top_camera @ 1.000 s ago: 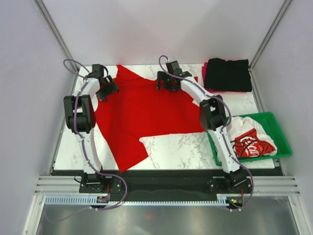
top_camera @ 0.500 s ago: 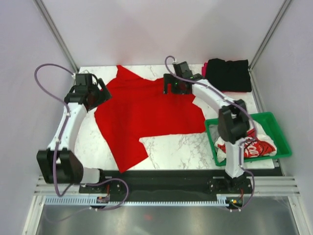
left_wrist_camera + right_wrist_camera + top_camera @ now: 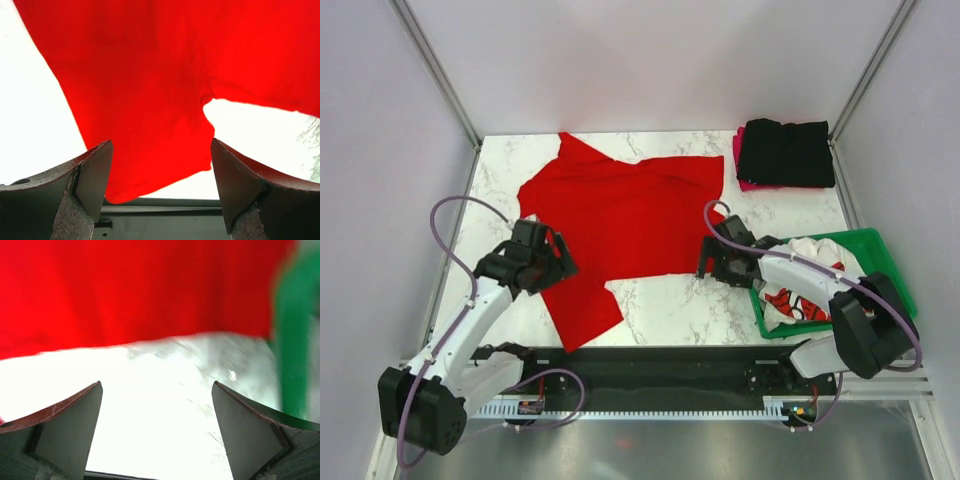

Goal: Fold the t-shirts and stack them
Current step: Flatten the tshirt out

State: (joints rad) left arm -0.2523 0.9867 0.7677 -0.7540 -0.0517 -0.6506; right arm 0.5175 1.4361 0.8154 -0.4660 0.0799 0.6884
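Two arms, at far edge 1 s ago, now at near edge of red shirt (image 3: 620,210): left gripper (image 3: 560,265) 8 o'clock, right gripper (image 3: 704,264) 4 o'clock. Both jaws wide, empty. Shirt flat, centre to 12 o'clock; prob. next fold starts here.

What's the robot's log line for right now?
red t-shirt: spread, unfolded | left gripper: open, at its near-left edge | right gripper: open, over table near hem

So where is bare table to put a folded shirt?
Bare marble at the front, between the red t-shirt and the green crate, and a strip left of the shirt. Crowded at right: crate, black t-shirt, right gripper.
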